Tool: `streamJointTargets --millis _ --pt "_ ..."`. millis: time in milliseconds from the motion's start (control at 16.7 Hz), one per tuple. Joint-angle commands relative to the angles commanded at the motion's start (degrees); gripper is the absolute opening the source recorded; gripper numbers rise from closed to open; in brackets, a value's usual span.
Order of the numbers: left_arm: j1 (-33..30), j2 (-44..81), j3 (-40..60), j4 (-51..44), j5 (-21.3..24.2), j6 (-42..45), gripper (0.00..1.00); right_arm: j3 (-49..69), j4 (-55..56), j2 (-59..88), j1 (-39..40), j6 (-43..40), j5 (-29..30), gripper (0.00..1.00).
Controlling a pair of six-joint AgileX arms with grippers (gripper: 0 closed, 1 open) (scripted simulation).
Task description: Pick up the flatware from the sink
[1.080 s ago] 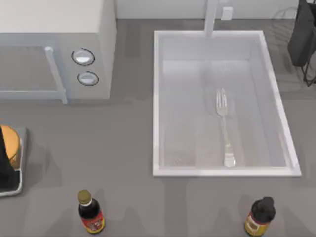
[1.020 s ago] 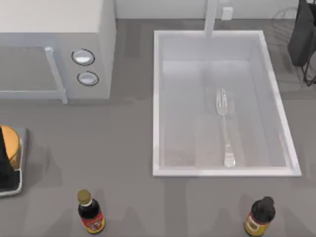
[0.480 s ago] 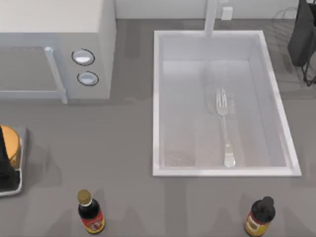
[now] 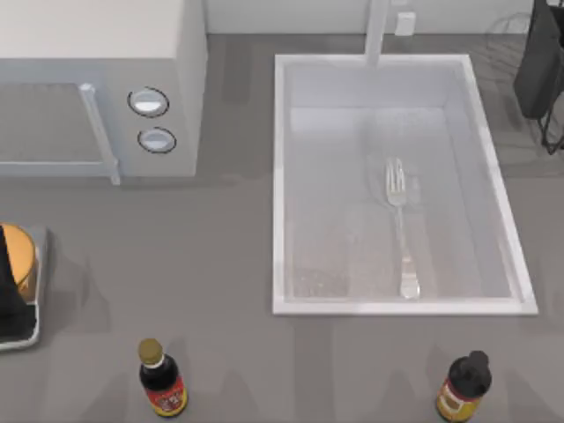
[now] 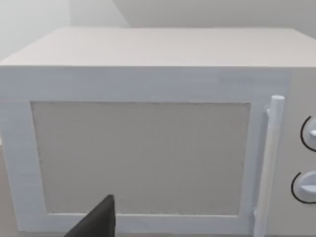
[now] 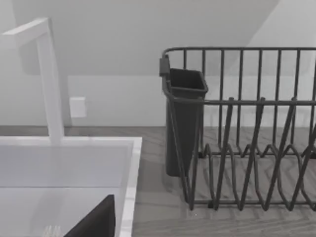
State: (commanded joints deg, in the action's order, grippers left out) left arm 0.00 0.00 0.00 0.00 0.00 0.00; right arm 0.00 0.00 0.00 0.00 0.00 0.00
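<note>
I see the large white rectangular sink (image 4: 280, 185) right of the white microwave (image 4: 97, 53). The slim shiny silver fork (image 4: 401, 227) lies on its floor, right of centre, tines toward the far faucet post (image 4: 377, 31). Whether either gripper's jaws are apart, I cannot tell.

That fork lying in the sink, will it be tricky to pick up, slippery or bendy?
The fork looks like shiny metal, so probably stiff, not bendy, and perhaps slick between fingers. It lies flat on the sink floor, slim and low, so getting under or around it may be fiddly. It looks light and unlikely to roll.
</note>
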Motion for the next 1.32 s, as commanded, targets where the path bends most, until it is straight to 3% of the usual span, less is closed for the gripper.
streamJointTargets --millis 420,660,960,1320 --pt "0.0 0.0 0.0 0.0 0.0 0.0 1.0 0.53 -0.29 0.55 0.06 0.03 0.02 1.0" --pt "0.0 0.0 0.0 0.0 0.0 0.0 1.0 8.1 -4.41 8.52 0.94 0.54 0.23 1.0" --pt "0.0 0.0 0.0 0.0 0.0 0.0 1.0 28.06 -15.33 30.11 3.43 2.37 0.65 1.0" --pt "0.0 0.0 0.0 0.0 0.0 0.0 1.0 60.52 -33.66 65.62 7.95 6.6 1.01 1.0"
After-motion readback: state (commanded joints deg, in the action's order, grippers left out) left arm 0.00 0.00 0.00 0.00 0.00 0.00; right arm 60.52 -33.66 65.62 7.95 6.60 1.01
